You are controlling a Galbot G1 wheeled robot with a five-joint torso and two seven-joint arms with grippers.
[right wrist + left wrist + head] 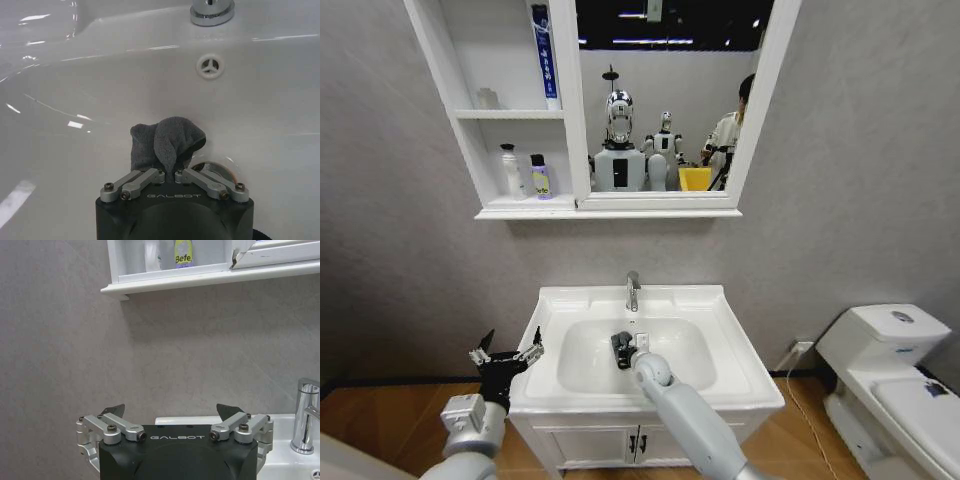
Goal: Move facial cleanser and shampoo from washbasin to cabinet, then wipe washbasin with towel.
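Head view, items logged left to right: left gripper [506,353], black body with metal linkages, fingers spread wide and empty, held beside the washbasin's left rim, apart from it. Above those fingers, the cabinet [510,208], white, flat-shelved, held a white bottle [509,171] and a smaller bottle with a pale yellow-green label [539,177] on its lowest shelf, a blue-and-white tube [546,55] standing higher; the cleanser and shampoo transfer judged complete, since no bottles stood on the basin. Washbasin [740,372], glossy white ceramic, rectangular with a sunken bowl, chrome tap [633,290] at the back edge. Right gripper [623,350], down inside the bowl, fingers pinched narrowly on the towel [166,140], a dark grey, soft, crumpled cloth bunched ahead of the fingertips against the ceramic, just beside the round metal drain [215,165]. Wiping judged under way; rim and counter apparently left to do.
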